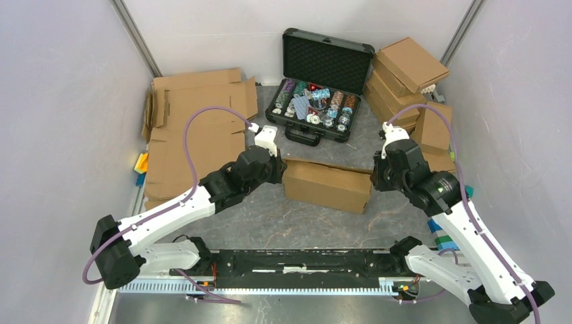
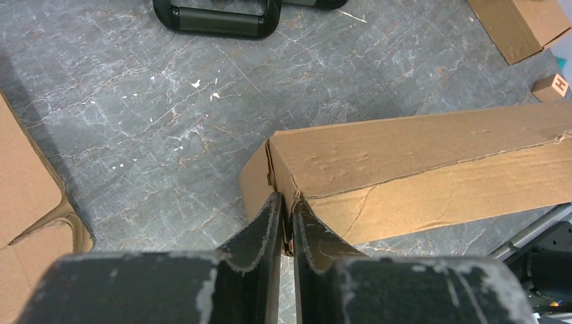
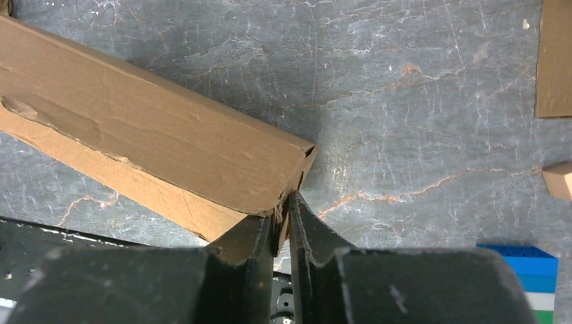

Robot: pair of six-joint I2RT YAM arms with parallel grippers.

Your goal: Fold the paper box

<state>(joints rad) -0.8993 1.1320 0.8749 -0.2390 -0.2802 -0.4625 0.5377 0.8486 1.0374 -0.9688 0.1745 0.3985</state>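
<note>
Left claw [image 2: 286,200] is almost pressed together, pinching a thin cardboard edge at the near left corner of the paper box [image 1: 327,185]. Right claw [image 3: 282,209] does the same at the opposite end, its fingers [image 3: 303,229] clamped on a thin edge at the near right corner.

The box is held up off the counter [image 1: 270,223] between the two claws, just in front of the open black case [image 1: 328,61]. It is already a long box with walls up, its long side still open. The top skin is dented and scuffed in both wrist views. In the left wrist view a slim seam shows at the left end, so that corner does not look fully seated.

Step, as judged: late stage, the two ends being gripped to square up or tuck the last flap. Most of the folding looks done.

Next move likely calls for even pressure from both sides so the box does not skew. After that, a clean let-go without dragging the pinched edge back out. Risk: thin edge tears or the flap springs open.

Flat cardboard sheets [image 1: 195,128] lie far left and finished boxes [image 1: 405,74] are stacked far right, all well apart from the work.
</note>
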